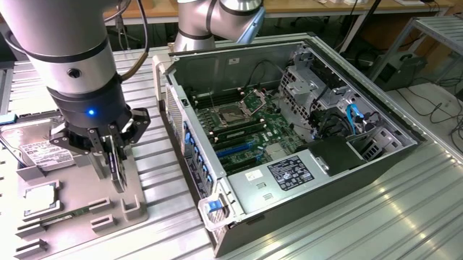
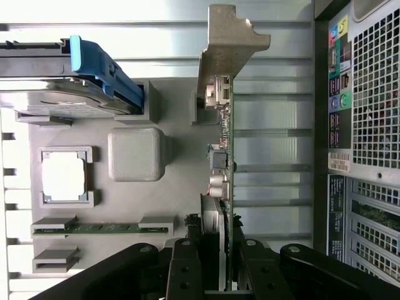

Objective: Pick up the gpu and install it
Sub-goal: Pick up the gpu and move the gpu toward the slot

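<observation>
In the exterior view, the arm stands over the grey tray (image 1: 76,184), which lies on the ribbed metal counter (image 1: 376,216) at the exterior view's left. The fingers (image 1: 92,142) are drawn narrow and clamp the gpu (image 1: 116,170). The card hangs below them upright and edge-on, dark and slim, at the slotted posts on the tray's side nearest the computer. I cannot tell whether its lower edge is already free of the slot. I judge it is held by the upper edge so that the contact edge below is left free. The hard drive (image 1: 36,149), the processor (image 1: 40,197) and the memory stick (image 1: 62,219) lie in their own compartments of the tray. At the exterior view's right, the open computer case (image 1: 326,206) lies on its side with the motherboard (image 1: 242,127) facing up, probably so that a card can go in from above.

In the wrist view, the fingers (image 2: 184,265) press on both faces of the gpu (image 2: 226,144). Its green board is seen edge-on, and the silver bracket (image 2: 228,44) is at the end away from the grip. Beside the card is the tray (image 2: 181,187) with the hard drive (image 2: 50,75), the processor (image 2: 62,175) and the memory stick (image 2: 100,229). On the card's other side is the perforated rear panel of the computer case (image 2: 375,94), near but apart from it.
</observation>
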Robot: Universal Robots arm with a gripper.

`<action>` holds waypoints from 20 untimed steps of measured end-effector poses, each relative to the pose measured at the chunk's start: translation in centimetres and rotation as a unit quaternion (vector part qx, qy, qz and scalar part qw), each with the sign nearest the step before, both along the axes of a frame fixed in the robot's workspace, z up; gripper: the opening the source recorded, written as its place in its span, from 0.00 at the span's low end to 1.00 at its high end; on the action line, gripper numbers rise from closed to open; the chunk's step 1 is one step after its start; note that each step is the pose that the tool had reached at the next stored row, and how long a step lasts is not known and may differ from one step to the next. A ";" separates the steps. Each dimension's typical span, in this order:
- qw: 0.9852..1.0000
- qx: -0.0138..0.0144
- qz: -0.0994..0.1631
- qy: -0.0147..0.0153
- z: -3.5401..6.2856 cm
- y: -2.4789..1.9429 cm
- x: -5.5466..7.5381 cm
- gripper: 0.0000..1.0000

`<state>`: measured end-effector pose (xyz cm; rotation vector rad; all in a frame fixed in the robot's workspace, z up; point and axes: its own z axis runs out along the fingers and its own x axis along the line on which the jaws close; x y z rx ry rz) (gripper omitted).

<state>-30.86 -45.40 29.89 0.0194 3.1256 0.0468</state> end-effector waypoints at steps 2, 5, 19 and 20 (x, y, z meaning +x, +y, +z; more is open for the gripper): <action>1.000 0.000 0.000 0.000 0.09 0.00 0.0 0.28; 1.000 -0.001 0.000 0.000 0.21 0.00 0.0 0.28; 1.000 -0.006 0.000 0.000 1.62 0.00 0.0 0.28; 1.000 -0.006 0.000 0.000 1.78 0.00 0.0 0.28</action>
